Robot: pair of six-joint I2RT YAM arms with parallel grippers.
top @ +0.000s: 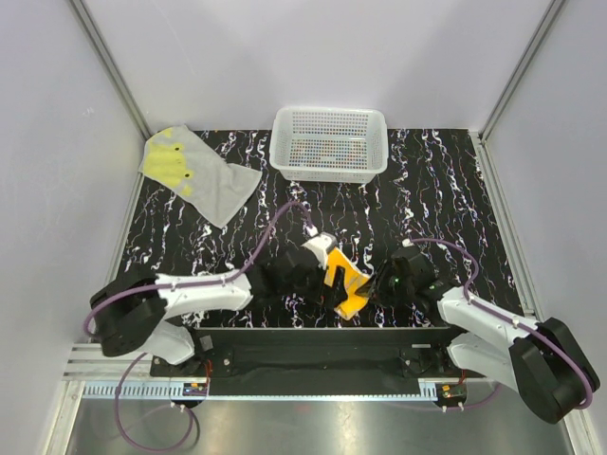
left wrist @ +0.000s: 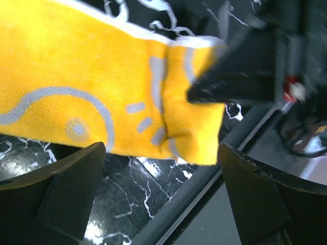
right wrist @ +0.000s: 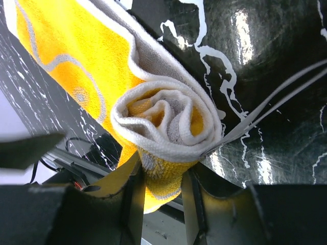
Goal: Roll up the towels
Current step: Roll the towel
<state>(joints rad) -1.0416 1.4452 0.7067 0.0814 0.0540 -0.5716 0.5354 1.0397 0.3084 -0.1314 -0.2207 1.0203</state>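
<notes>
Top view: the orange towel (top: 343, 284) sits near the front edge of the black marbled table (top: 446, 209), squeezed between the left gripper (top: 313, 275) and the right gripper (top: 375, 289). The grey towel (top: 194, 171) lies flat at the back left, well apart from them, beside the white basket (top: 329, 142).

Left wrist: the left gripper's fingers (left wrist: 71, 189) are spread wide and grasp nothing. The orange towel (left wrist: 102, 92) is just beyond them.

Right wrist: one end of the orange towel (right wrist: 168, 117) is curled into a loose roll, and the right fingers (right wrist: 133, 204) are clamped on it.
</notes>
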